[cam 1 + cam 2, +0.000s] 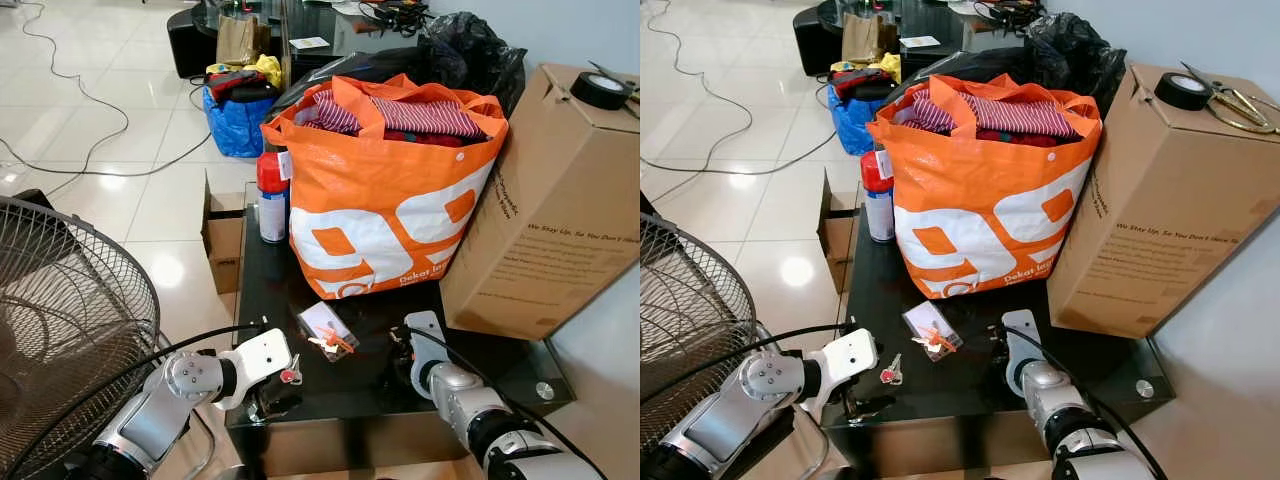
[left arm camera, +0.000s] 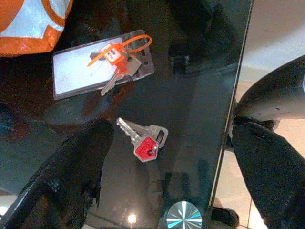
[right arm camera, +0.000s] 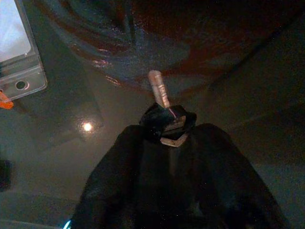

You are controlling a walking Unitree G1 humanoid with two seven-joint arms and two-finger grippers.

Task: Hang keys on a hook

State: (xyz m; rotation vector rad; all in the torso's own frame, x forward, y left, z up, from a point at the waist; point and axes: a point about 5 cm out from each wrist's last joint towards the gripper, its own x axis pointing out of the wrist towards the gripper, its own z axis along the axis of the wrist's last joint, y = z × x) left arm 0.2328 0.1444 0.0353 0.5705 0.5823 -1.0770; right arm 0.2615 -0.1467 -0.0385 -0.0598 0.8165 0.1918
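Note:
On the black glass table (image 1: 268, 285) lies a clear card holder (image 2: 83, 71) with an orange-tagged key (image 2: 116, 64) on top of it. A red-headed key (image 2: 147, 145) lies flat near the table's front left edge. My left gripper (image 2: 169, 138) is open and well above that edge, its two fingers on either side of the red key (image 1: 292, 377), one over the glass and one past the rim. My right gripper (image 3: 167, 129) rests on the table at the front right and is shut on a black-headed key (image 3: 164, 117), whose silver blade pokes out ahead.
A full orange bag (image 1: 390, 200) and a big cardboard box (image 1: 560, 200) with a tape roll (image 1: 600, 90) crowd the table's back. A red-capped spray can (image 1: 272, 195) stands beside the bag. A fan (image 1: 60, 320) is close on my left; a small open box (image 1: 225, 235) sits on the floor.

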